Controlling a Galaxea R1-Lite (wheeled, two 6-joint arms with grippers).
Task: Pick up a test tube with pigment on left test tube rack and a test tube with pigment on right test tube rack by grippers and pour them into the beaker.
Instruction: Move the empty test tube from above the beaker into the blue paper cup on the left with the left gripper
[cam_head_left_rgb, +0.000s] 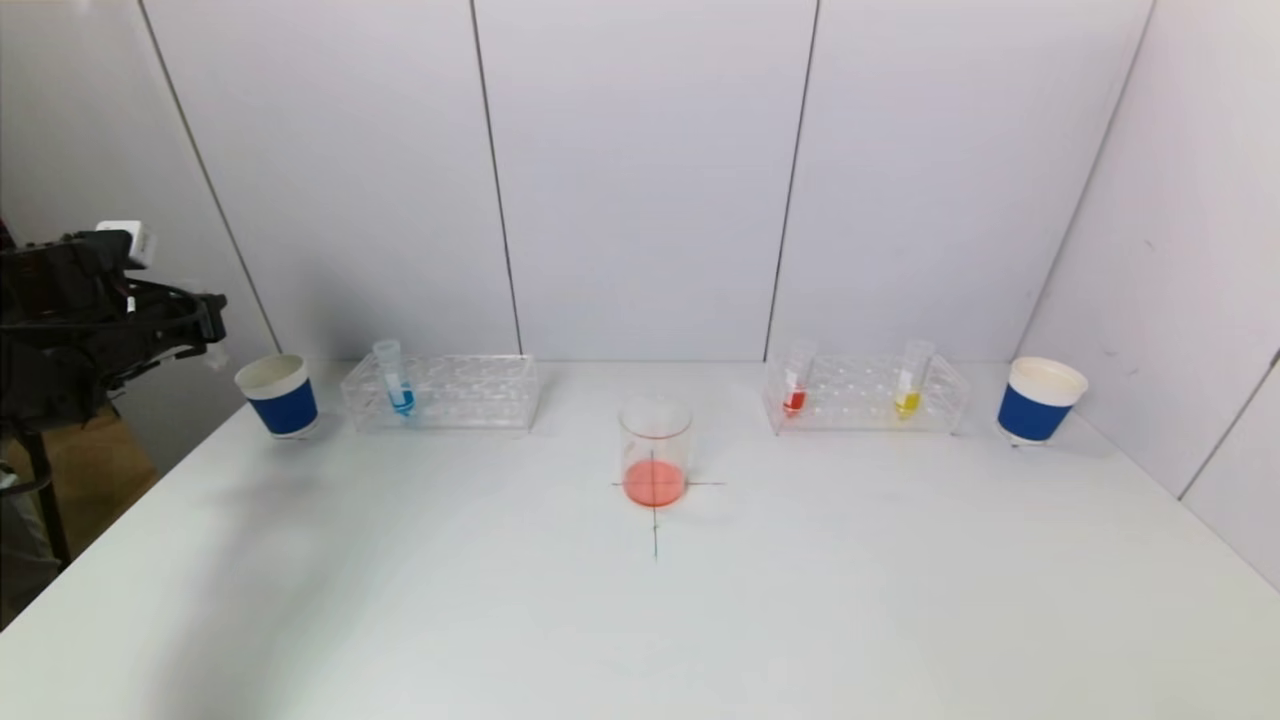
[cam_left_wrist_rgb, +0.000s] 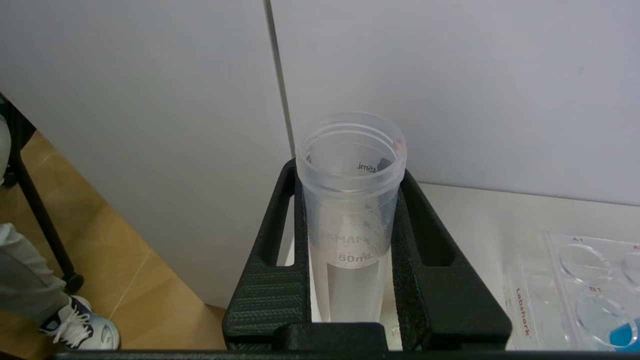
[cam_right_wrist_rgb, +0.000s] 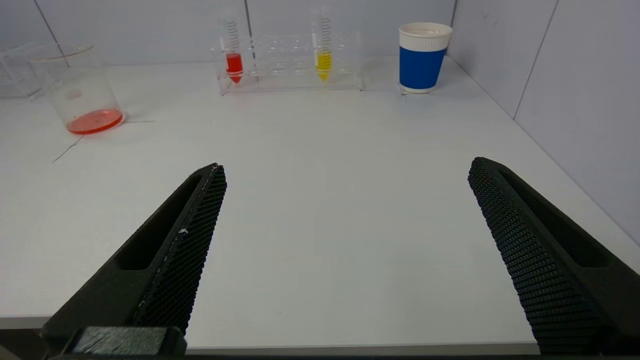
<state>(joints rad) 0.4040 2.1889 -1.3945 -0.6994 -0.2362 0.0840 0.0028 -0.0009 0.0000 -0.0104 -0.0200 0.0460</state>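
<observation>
My left gripper (cam_head_left_rgb: 205, 318) hangs beyond the table's left edge, near the left blue cup (cam_head_left_rgb: 278, 395). In the left wrist view it (cam_left_wrist_rgb: 348, 172) is shut on an empty clear test tube (cam_left_wrist_rgb: 350, 225), held upright. The left rack (cam_head_left_rgb: 440, 392) holds a tube with blue pigment (cam_head_left_rgb: 396, 382). The right rack (cam_head_left_rgb: 865, 395) holds a red tube (cam_head_left_rgb: 796, 385) and a yellow tube (cam_head_left_rgb: 910, 385). The beaker (cam_head_left_rgb: 655, 450) stands mid-table with red liquid in its bottom. My right gripper (cam_right_wrist_rgb: 347, 167) is open and empty, well above the table's front right part, outside the head view.
A second blue paper cup (cam_head_left_rgb: 1038, 400) stands right of the right rack, near the side wall. White wall panels close the back and right. A black cross is drawn on the table under the beaker. Floor and a person's shoe (cam_left_wrist_rgb: 80, 327) show past the left edge.
</observation>
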